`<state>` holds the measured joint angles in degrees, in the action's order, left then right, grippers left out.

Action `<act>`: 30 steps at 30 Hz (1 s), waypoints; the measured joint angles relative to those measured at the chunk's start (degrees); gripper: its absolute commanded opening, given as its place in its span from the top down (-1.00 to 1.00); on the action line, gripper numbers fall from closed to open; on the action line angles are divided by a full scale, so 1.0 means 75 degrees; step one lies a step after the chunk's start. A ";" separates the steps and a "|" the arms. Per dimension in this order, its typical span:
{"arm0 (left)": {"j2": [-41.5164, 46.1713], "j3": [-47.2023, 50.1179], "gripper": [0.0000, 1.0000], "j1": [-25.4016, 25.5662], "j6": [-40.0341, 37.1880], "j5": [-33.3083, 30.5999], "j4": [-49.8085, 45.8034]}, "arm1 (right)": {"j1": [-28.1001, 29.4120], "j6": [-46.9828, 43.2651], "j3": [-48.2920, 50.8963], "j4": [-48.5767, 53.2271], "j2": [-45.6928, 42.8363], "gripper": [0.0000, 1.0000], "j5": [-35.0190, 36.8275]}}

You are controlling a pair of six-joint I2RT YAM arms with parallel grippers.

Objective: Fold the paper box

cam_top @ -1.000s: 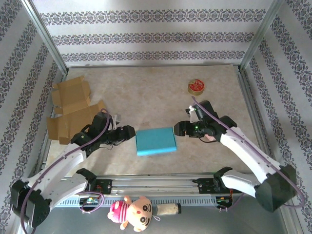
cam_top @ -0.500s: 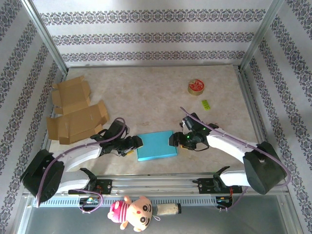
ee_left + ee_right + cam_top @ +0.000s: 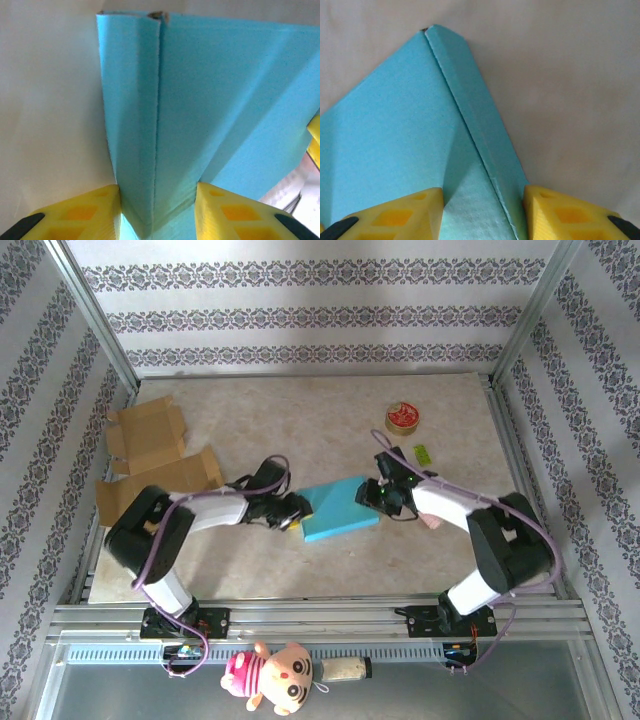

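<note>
Teal paper box [image 3: 340,508] sat on the tabletop [image 3: 300,420], looked light, thin, easily creased; left fingers [image 3: 80,215] and right fingers [image 3: 560,210] each pinched a folded end, probably the stiffest hold.

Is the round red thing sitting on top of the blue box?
No, the round red item sits alone on the table, well apart from the blue paper box.

Flattened cardboard [image 3: 150,460] lies far left; red tin [image 3: 402,418] (green scrap [image 3: 423,453] beside) sits right.
</note>
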<state>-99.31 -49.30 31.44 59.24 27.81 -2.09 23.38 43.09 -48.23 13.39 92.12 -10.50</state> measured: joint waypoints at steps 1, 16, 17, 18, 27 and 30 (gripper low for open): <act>-0.0414 -0.0487 0.23 -0.0169 -0.0085 0.0006 0.0003 | -0.0189 -0.0029 -0.0370 -0.0082 0.0361 0.12 0.0128; -0.4957 -0.7277 -0.27 -0.1626 -0.1332 -0.1256 -0.0527 | -0.1154 -0.0828 -0.6985 0.0017 0.4823 -0.04 0.0793; -0.5059 -0.7469 -0.35 -0.1655 -0.1422 -0.1294 -0.0557 | -0.1145 -0.0833 -0.7096 0.0026 0.4843 -0.14 0.0746; -0.5129 -0.7592 -0.41 -0.1679 -0.1498 -0.1311 -0.0592 | -0.1131 -0.0857 -0.7166 0.0044 0.4843 -0.20 0.0699; -0.4639 -0.7868 -0.68 -0.1816 -0.2655 -0.1795 -0.1865 | -0.1049 -0.1582 -0.7271 0.0702 0.4468 -0.63 0.0807; -0.3853 -0.7845 -0.61 -0.2014 -0.3217 -0.2576 -0.2667 | -0.1084 -0.2040 -0.6656 0.0822 0.3561 -0.67 0.1180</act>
<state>-128.20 -108.14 16.34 35.11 8.49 -22.09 15.25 27.79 -98.15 19.55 118.83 -1.65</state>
